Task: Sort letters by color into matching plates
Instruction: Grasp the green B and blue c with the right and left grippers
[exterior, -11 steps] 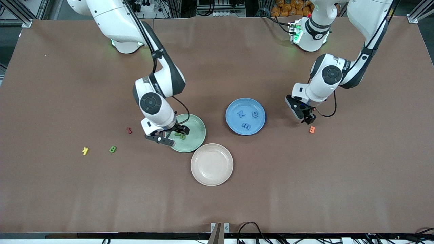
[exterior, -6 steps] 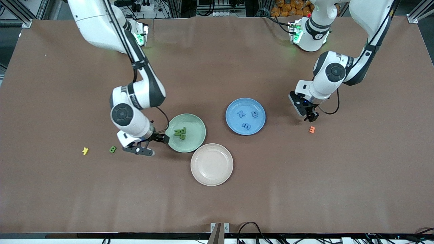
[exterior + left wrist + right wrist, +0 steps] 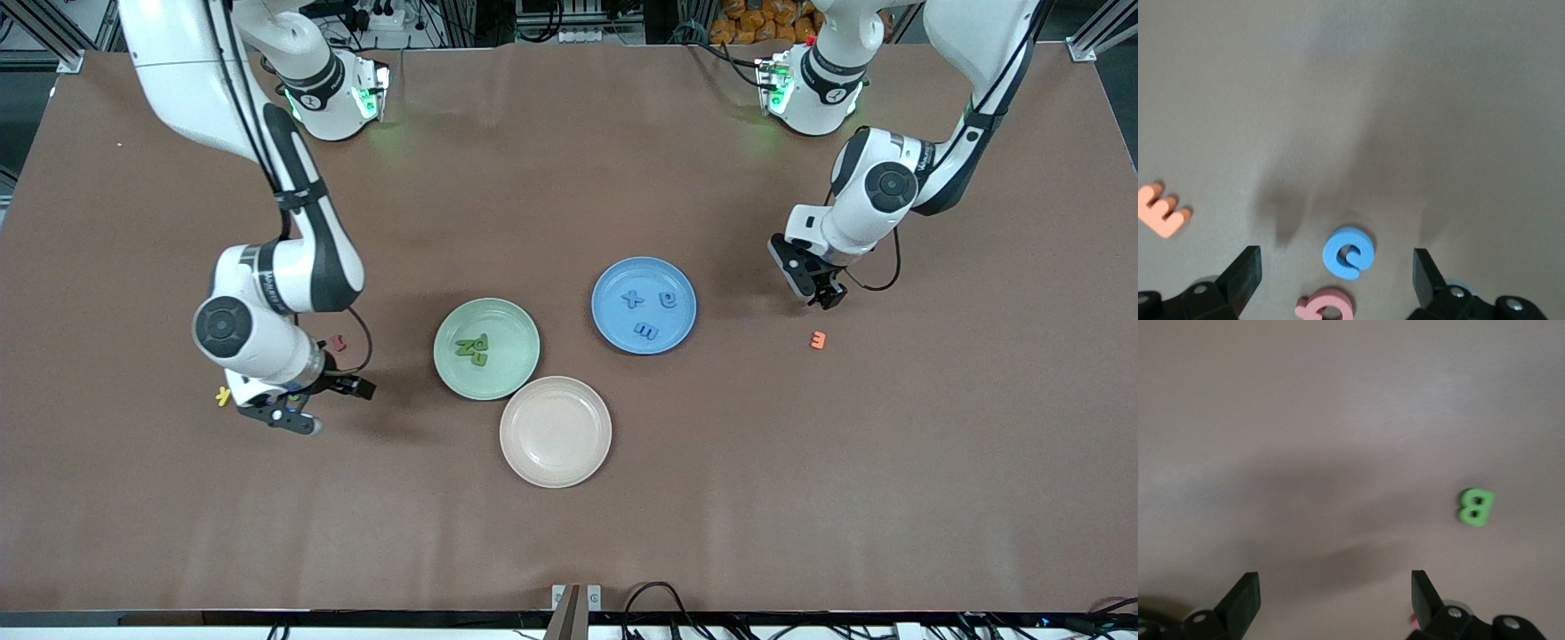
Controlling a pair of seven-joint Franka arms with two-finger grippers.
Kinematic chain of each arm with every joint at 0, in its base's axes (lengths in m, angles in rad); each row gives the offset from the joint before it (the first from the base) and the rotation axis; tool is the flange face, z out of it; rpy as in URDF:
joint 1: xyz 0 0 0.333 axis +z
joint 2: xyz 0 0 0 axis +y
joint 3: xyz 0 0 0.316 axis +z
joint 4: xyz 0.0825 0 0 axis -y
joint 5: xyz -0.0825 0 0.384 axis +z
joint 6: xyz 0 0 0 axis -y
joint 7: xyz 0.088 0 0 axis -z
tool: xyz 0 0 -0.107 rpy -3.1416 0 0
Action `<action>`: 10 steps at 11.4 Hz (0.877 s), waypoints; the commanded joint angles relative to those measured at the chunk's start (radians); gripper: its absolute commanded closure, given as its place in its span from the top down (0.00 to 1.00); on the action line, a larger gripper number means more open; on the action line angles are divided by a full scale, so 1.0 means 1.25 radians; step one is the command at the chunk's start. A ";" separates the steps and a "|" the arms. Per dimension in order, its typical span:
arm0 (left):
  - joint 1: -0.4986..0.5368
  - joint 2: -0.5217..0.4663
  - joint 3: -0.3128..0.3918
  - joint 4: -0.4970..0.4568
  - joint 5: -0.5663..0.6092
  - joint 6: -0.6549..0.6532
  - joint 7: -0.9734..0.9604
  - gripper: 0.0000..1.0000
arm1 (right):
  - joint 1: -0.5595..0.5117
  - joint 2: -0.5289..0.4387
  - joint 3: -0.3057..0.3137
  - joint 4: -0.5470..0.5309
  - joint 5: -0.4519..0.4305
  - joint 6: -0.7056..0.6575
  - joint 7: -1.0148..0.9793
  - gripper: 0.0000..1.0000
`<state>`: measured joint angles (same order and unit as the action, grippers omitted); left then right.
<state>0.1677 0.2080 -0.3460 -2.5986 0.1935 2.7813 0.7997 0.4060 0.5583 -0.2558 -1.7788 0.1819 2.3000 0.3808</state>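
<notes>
— Where do the pincers stand?
— Right pincer [image 3: 302, 404] hangs released over the small green foam letter B [image 3: 1477, 506] on the brown counter [image 3: 569, 533]; left pincer [image 3: 1335, 280], released, is over the blue foam letter [image 3: 1348, 252].
— Next?
— Probably descend, grasp, carry to the mint-green plate [image 3: 511, 329] and the blue plate [image 3: 613, 284].

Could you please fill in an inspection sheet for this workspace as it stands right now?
Surface: brown table, bare around the plates.
Job's things: green plate holds three green letters; blue plate holds three blue letters. A green B and a blue letter lie on the table.
Clutter: empty beige plate; orange letter; red letter; yellow letter; pink letter.
Grippers: right gripper open, beside the green B; left gripper open, above the blue letter.
Cables: black cable at the table's near edge.
Surroundings: metal frame posts by the bases.
</notes>
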 commanded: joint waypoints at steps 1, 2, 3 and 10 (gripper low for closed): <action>0.025 -0.030 -0.013 -0.029 0.008 0.015 0.013 1.00 | -0.072 -0.006 0.010 0.002 -0.004 -0.010 -0.002 1.00; 0.025 -0.028 -0.013 -0.029 0.008 0.015 0.013 1.00 | -0.085 -0.005 0.010 0.002 -0.004 -0.009 0.003 1.00; 0.025 -0.025 -0.013 -0.029 0.008 0.018 0.012 0.98 | -0.111 -0.001 0.010 0.001 -0.002 -0.004 0.023 1.00; 0.019 -0.004 -0.014 -0.036 0.008 0.038 0.006 0.89 | -0.135 0.025 0.012 -0.003 0.014 0.023 0.227 1.00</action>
<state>0.1835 0.2069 -0.3531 -2.6205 0.1935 2.7968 0.8038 0.2649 0.5714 -0.2552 -1.7800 0.1864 2.3072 0.6288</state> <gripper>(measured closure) 0.097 0.000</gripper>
